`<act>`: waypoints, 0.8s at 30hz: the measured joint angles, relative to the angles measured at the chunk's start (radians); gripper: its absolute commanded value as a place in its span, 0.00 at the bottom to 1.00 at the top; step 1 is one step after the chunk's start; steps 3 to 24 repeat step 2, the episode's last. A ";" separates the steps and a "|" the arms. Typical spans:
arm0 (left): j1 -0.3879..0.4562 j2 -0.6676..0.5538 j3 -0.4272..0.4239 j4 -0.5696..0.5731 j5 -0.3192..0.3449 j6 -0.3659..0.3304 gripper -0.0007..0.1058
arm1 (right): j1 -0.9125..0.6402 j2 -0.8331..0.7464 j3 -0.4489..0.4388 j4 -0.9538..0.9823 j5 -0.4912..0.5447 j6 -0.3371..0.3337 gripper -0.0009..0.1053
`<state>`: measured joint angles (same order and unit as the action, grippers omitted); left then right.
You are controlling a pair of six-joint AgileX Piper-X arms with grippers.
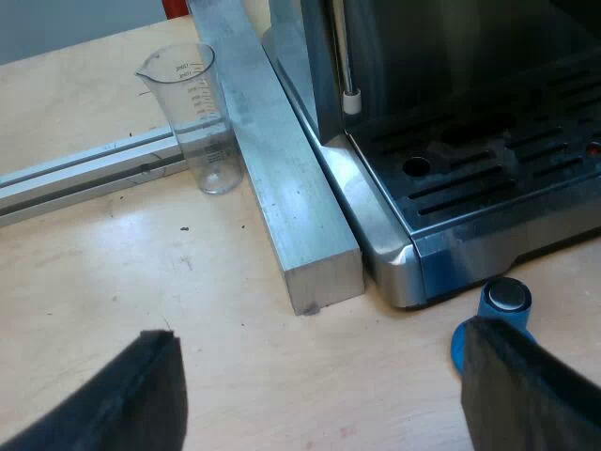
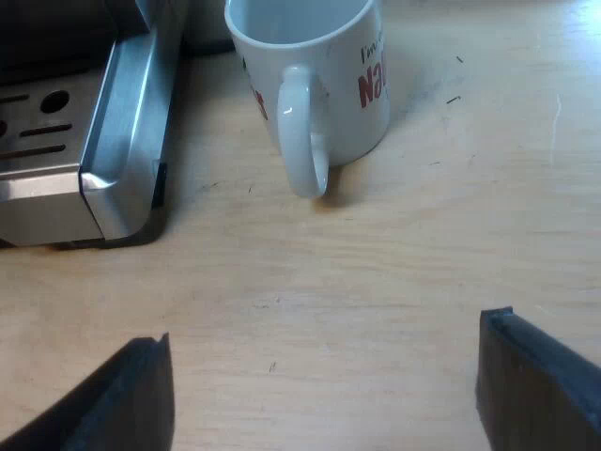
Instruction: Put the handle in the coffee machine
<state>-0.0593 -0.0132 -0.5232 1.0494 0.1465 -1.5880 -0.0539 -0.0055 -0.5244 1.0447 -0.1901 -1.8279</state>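
My left gripper (image 1: 324,395) is open above the wooden table, nothing between its fingers (image 1: 141,395). Ahead of it stands the espresso machine's steel base and drip tray (image 1: 470,178), with the steam wand's tip (image 1: 351,101) hanging over the tray's corner. A blue tamper (image 1: 498,315) with a shiny top lies by the machine's base, just off one finger. My right gripper (image 2: 324,395) is also open over bare table, with a white mug (image 2: 315,80) with red lettering ahead of it, handle turned toward me, beside the machine's other corner (image 2: 113,141).
A clear measuring glass (image 1: 199,117) stands upright against a square aluminium bar (image 1: 282,188) that runs along the machine's side. A second aluminium rail (image 1: 84,169) lies across the table behind the glass.
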 measured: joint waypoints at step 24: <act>0.000 0.000 0.000 0.000 0.000 0.000 0.61 | 0.000 0.000 0.000 0.000 0.000 0.000 0.65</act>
